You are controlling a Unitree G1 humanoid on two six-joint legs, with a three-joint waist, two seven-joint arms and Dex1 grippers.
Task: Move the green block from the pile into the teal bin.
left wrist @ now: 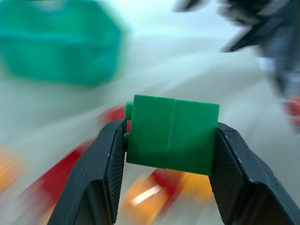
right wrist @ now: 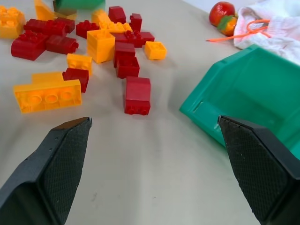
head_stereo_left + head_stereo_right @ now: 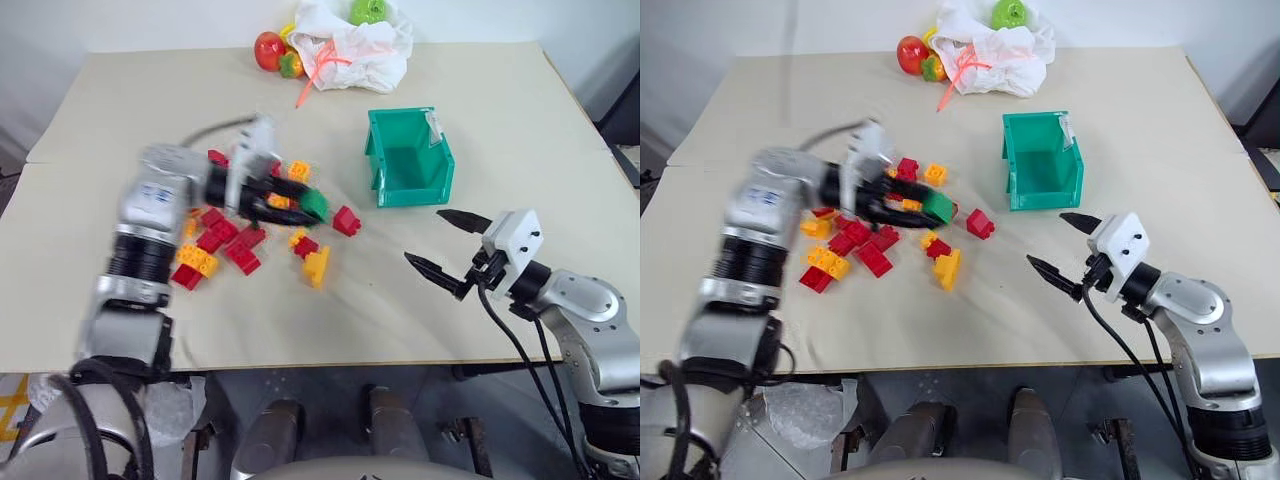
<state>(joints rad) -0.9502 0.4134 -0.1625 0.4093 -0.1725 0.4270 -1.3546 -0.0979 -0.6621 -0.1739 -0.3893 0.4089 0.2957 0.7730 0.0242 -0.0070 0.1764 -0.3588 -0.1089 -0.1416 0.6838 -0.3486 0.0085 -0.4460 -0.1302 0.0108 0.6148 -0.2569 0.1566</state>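
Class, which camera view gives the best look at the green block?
The left wrist view: the green block sits large and sharp, clamped in the left pincer. Both eye views show it small and blurred; the right wrist view shows only its cropped edge.

The left tool (image 3: 300,200) holds the green block (image 3: 314,204) above the pile (image 3: 240,235) of red and yellow bricks on the table (image 3: 500,120). The teal bin (image 3: 408,158) stands well apart, toward the right arm's side. The right tool (image 3: 448,245) hovers with its fingers spread, near the bin's front.
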